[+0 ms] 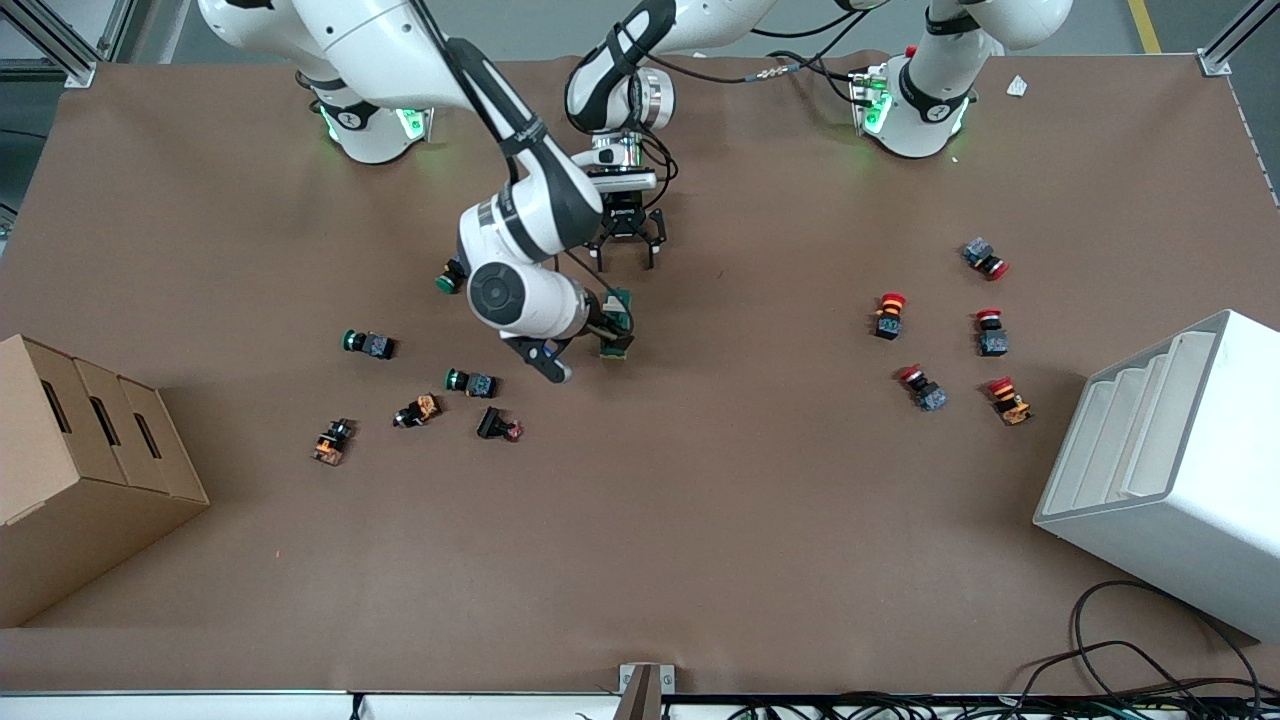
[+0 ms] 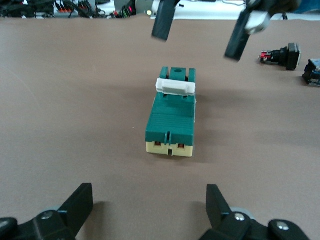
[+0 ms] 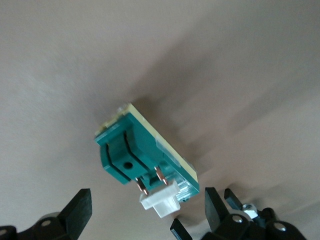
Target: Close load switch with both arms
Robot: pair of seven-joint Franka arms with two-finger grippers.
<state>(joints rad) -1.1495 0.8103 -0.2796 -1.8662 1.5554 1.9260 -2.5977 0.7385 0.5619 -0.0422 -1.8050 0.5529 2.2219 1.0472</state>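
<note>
Both the left gripper (image 1: 627,256) and the right gripper (image 1: 592,336) are hovering with fingers spread, empty, around the green load switch (image 1: 617,324) lying on the table (image 1: 700,500).

I'm looking down on a wide brown paper-covered table (image 1: 700,520), evenly lit. A brown cardboard box with slotted sides (image 1: 80,470) sits at the right arm's end; a white stepped plastic bin (image 1: 1170,470) sits tilted at the left arm's end. Black cables (image 1: 1150,660) coil by the near edge, and silver aluminium frame posts (image 1: 60,40) stand at the corners.
</note>
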